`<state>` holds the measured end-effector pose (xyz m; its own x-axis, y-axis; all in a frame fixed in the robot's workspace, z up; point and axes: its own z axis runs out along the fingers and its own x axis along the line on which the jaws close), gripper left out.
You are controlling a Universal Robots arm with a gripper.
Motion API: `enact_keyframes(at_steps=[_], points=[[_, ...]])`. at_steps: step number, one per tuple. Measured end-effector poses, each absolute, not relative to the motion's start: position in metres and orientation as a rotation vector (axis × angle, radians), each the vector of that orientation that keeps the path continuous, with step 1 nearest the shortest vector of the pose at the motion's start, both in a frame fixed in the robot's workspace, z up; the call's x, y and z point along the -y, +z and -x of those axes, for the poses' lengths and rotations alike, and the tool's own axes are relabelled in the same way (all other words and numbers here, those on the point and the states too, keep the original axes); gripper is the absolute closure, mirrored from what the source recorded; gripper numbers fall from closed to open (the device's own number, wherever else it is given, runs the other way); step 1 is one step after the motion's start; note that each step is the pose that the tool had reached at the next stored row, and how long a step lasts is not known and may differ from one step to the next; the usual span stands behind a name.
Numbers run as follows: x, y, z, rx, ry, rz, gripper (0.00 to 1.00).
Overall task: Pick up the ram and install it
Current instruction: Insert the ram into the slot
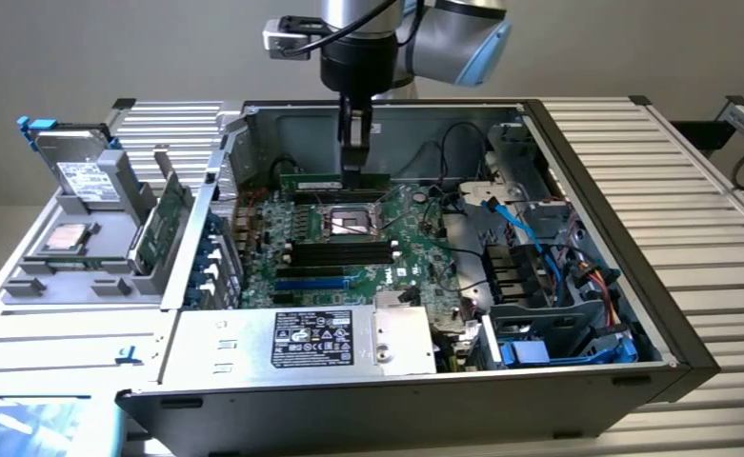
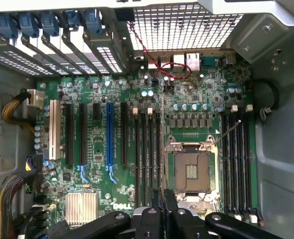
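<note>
We see the end effector [image 1: 351,169] pinched narrow on the ram [image 1: 321,178], which it holds level over the motherboard [image 1: 404,249]. The ram lies at twelve o'clock of the processor socket [image 1: 350,224], inside the open computer case [image 1: 600,205] on the counter [image 1: 690,152].

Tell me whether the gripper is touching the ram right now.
Touching. In the exterior view the gripper reaches down into the open case, and its jaws are shut on the ram near its middle, with no gap showing between them.

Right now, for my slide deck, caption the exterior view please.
Gripper holds the ram over the motherboard inside the open computer case.
</note>
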<state>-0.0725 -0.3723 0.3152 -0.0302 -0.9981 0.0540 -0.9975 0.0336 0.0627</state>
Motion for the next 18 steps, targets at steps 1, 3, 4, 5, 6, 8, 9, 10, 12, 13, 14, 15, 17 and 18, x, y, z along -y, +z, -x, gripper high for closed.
enact_keyframes(at_steps=[1, 3, 4, 5, 6, 8, 9, 10, 12, 13, 14, 15, 17, 18], points=[[0.372, 0.314, 0.072, 2.197, -0.010, -2.127, 0.86], [0.372, 0.313, 0.071, 2.196, -0.008, -2.127, 0.86], [0.372, 0.312, 0.071, 2.196, -0.008, -2.127, 0.86], [0.372, 0.311, 0.070, 2.196, -0.008, -2.127, 0.86], [0.372, 0.310, 0.070, 2.196, -0.008, -2.126, 0.86], [0.373, 0.307, 0.070, 2.196, -0.008, -2.127, 0.86], [0.373, 0.306, 0.070, 2.196, -0.008, -2.127, 0.86], [0.373, 0.305, 0.070, 2.196, -0.008, -2.127, 0.86], [0.374, 0.302, 0.070, 2.196, -0.008, -2.127, 0.86], [0.375, 0.301, 0.070, 2.196, -0.009, -2.127, 0.86], [0.376, 0.300, 0.069, 2.197, -0.010, -2.127, 0.86], [0.377, 0.299, 0.069, 2.197, -0.010, -2.127, 0.86], [0.380, 0.297, 0.069, 2.198, -0.013, -2.129, 0.86], [0.381, 0.296, 0.069, 2.198, -0.014, -2.129, 0.86]])
